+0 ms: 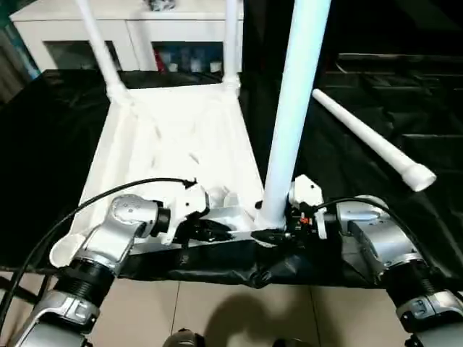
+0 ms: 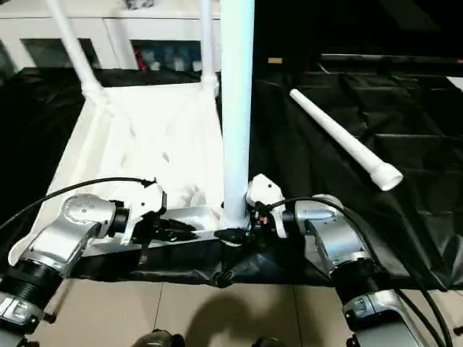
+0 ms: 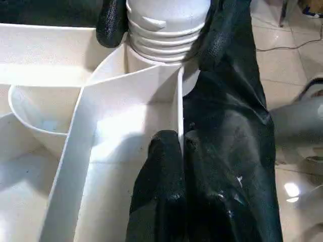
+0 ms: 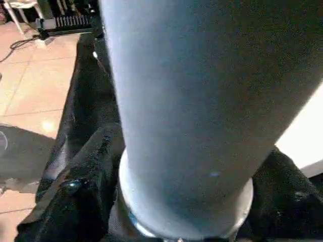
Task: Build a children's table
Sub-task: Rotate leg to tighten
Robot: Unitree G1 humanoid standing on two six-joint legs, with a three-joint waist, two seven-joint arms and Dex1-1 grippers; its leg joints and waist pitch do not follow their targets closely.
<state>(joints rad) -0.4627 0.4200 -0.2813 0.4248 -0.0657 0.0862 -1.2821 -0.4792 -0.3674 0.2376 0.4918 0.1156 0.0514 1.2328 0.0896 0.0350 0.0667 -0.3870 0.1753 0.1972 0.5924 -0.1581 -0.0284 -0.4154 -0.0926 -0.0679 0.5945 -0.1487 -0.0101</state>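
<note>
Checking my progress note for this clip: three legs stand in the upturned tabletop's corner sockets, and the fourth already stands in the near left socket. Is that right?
Not quite. Three legs do stand in the tabletop, the nearest at the right gripper. But the fourth leg lies loose on the black sheet to the right, as the left eye view shows.

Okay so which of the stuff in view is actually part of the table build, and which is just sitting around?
Part of the job:
- upturned white tabletop
- two far legs standing in its far corners
- near leg upright at the near right corner
- loose leg lying on the black sheet

Just lying about:
- black sheet under everything
- white cabinet behind
</note>
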